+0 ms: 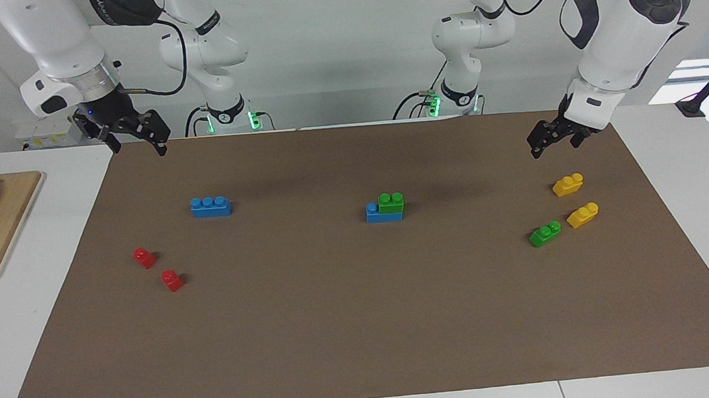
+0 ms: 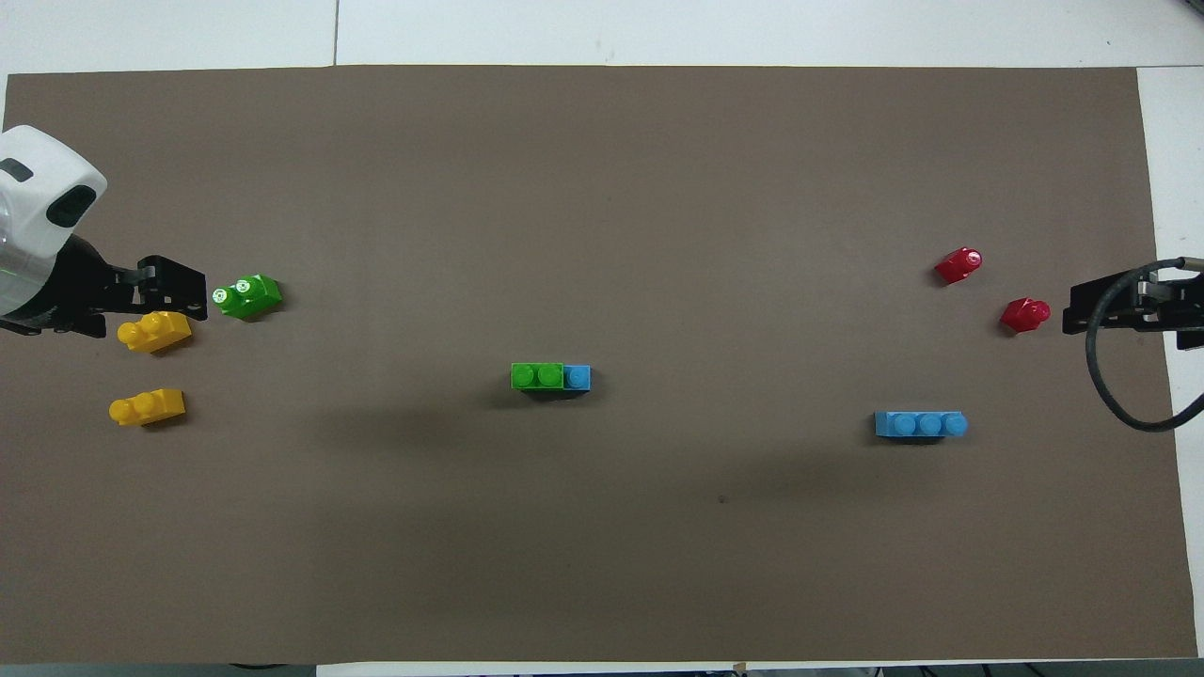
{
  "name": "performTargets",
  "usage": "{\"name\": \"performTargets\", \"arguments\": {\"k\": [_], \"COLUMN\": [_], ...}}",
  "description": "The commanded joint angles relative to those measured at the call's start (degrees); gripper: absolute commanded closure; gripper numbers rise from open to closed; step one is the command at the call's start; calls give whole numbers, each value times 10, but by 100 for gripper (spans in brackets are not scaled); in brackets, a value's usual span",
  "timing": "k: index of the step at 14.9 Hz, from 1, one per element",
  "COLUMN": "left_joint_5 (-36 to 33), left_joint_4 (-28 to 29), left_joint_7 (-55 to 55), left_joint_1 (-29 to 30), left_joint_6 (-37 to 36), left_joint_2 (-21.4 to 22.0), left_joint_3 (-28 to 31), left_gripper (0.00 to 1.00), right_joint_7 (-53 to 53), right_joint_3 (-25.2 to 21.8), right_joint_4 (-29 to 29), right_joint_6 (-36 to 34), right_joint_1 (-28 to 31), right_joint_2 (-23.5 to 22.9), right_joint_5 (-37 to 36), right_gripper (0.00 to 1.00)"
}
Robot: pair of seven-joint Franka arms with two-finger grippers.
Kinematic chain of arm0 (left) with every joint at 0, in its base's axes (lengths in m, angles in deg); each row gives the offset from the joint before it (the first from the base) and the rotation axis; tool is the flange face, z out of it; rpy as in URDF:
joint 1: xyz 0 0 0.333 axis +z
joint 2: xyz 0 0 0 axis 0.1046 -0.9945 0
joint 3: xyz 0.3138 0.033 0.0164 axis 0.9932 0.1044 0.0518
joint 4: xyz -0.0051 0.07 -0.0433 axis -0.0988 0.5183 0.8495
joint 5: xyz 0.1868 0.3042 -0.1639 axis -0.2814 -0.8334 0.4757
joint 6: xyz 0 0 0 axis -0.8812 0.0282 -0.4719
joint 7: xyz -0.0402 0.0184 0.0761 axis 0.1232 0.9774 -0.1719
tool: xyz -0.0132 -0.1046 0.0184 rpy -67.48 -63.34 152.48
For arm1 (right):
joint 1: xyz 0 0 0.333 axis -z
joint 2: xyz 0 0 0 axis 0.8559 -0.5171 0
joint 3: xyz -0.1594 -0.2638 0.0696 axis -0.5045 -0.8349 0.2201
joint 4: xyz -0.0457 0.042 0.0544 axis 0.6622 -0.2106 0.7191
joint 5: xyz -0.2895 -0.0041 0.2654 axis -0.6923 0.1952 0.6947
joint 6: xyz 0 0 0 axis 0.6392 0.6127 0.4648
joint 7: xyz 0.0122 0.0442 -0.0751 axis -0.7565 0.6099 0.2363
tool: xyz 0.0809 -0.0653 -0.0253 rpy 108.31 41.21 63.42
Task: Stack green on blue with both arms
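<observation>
Facing view: a green brick [image 1: 391, 202] sits on a blue brick [image 1: 383, 212] mid-frame; the loose green brick [image 1: 545, 234] lies lower right, below the left end effector [image 1: 551, 137] — finger spread unclear.

Overhead view: that green brick [image 2: 246, 295] lies just right of the left end effector [image 2: 179, 291], long axis roughly horizontal; the spare blue brick [image 2: 920, 424] lies lower left of the right end effector [image 2: 1096, 308] — fingers unreadable.

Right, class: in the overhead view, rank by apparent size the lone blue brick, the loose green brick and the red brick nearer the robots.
1. Lone blue brick, largest
2. Loose green brick
3. Red brick, smallest
</observation>
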Motion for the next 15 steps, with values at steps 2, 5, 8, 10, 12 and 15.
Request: {"name": "performTargets", "arguments": {"k": [2,5,8,10,12,15], "left_joint_5": [18,27,27,27,27,27], "left_joint_4": [14,14,14,13,22,34], "left_joint_7": [-8,-7,-8,-6,-4,-4], "left_joint_1": [5,6,0,-1,-8,-15], "left_joint_6": [13,21,20,18,8,10], "left_joint_2": [17,19,20,24,48,59], "left_joint_3": [-2,-1,-2,-4,-6,-6], "left_gripper": [0,0,0,0,0,0], "right_joint_7": [9,9,9,8,8,7], "right_joint_3": [6,6,6,6,6,6], "right_joint_4": [6,6,6,6,6,6], "right_joint_6": [-1,-1,-1,-1,-1,0], "right_joint_1": [8,7,8,8,8,7], "right_joint_2": [-5,-4,-4,-4,-4,-4], "right_joint_5": [-7,-6,-1,-1,-1,-1], "right_gripper": [0,0,0,0,0,0]}}
